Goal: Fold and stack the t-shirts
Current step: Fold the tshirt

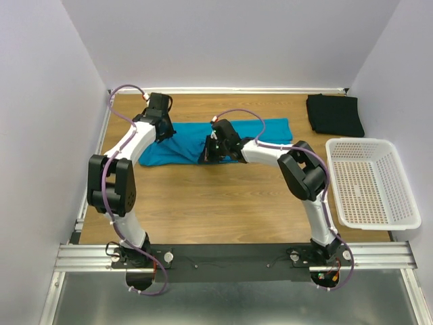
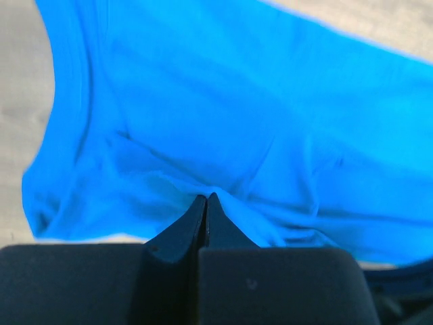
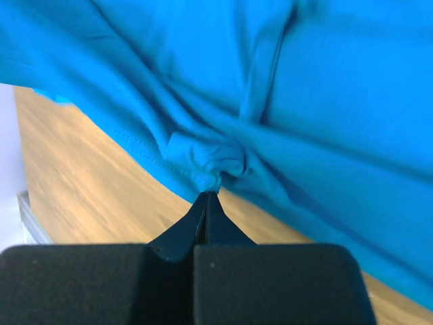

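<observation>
left gripper [image 2: 206, 198] clamped on teal t-shirt [image 1: 270, 132], right gripper [image 3: 210, 194] pinching its hem — black t-shirt [image 1: 335, 114] well apart

Cloth: teal-blue t-shirt [image 2: 270, 122] soft, matt, fine knit. It is bunched into creases right at the tips of both closed jaws, with a stitched hem showing just ahead of the right gripper [image 3: 208, 198]. Fingers of left gripper [image 2: 206, 198] and right alike: matt black, plastic-looking, faintly grainy. Under the jaws, table [image 1: 223, 203]: wood grain, low satin sheen. Well off from the jaws: black t-shirt [image 1: 334, 114] dull cloth; basket [image 1: 372, 179] white perforated plastic; rail [image 1: 379, 256] brushed metal.
</observation>
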Controlling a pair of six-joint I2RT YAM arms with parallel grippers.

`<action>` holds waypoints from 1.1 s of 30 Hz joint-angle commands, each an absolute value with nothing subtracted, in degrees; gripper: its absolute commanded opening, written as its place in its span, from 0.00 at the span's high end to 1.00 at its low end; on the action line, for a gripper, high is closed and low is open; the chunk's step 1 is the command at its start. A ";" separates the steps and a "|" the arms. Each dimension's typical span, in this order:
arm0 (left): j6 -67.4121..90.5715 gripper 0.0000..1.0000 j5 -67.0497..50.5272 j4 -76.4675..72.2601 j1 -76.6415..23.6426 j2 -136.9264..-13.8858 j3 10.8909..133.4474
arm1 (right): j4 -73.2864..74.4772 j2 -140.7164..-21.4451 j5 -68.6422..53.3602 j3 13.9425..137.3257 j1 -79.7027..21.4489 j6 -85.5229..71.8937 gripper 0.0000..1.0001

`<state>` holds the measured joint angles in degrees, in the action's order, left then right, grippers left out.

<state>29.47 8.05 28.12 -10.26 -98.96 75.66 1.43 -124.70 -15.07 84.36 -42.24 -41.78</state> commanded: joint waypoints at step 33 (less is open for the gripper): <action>27.86 0.97 16.96 22.23 -12.13 -118.39 96.24 | 2.90 -133.24 -9.05 100.72 -34.10 -36.12 0.99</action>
<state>27.31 13.10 22.31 -11.86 -116.64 94.39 2.68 -131.31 -11.31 98.37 -34.46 -37.71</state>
